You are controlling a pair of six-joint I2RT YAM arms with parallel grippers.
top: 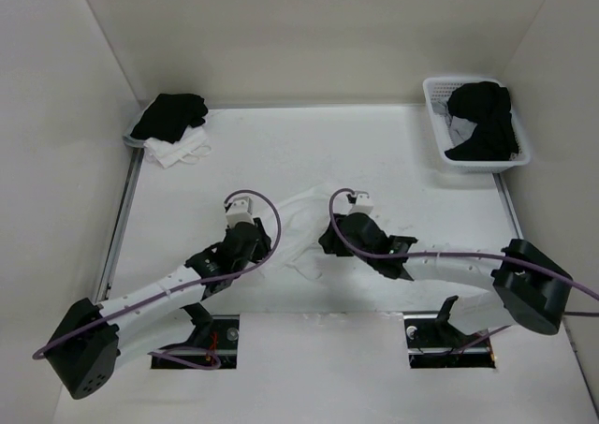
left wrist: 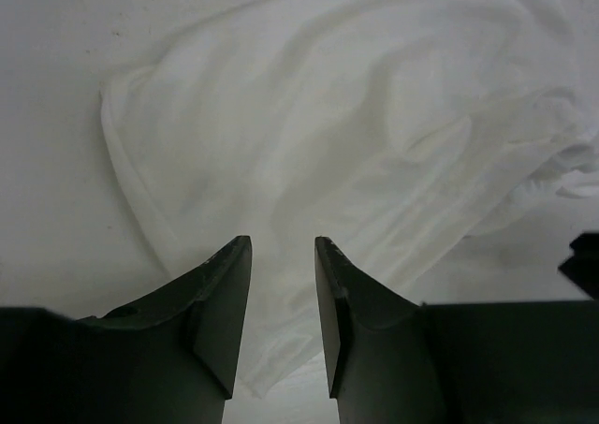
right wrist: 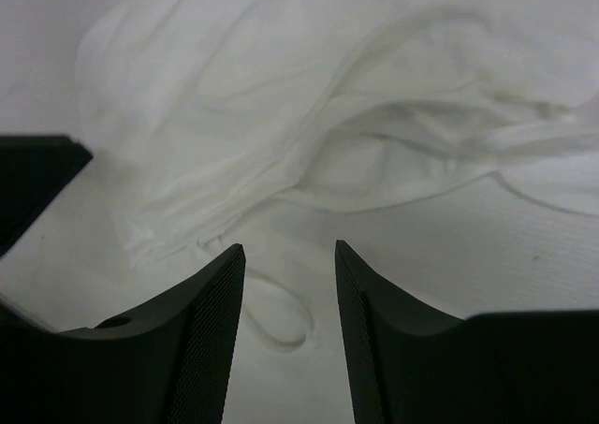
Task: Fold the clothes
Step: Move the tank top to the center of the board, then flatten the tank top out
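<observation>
Camisole (top: 301, 220): one white top, crumpled at the centre of the table (top: 281, 153) between both arms, likely for a two-sided grab.
Left gripper (left wrist: 283, 244): jaws apart, low over its 8 o'clock edge.
Right gripper (right wrist: 290, 248): jaws apart above one strap loop (right wrist: 281, 326), 4 o'clock.
Beyond: one basket (top: 440, 129) of black garments (top: 482, 115), 2 o'clock; one black-over-white pile (top: 173, 124), 10 o'clock.
</observation>
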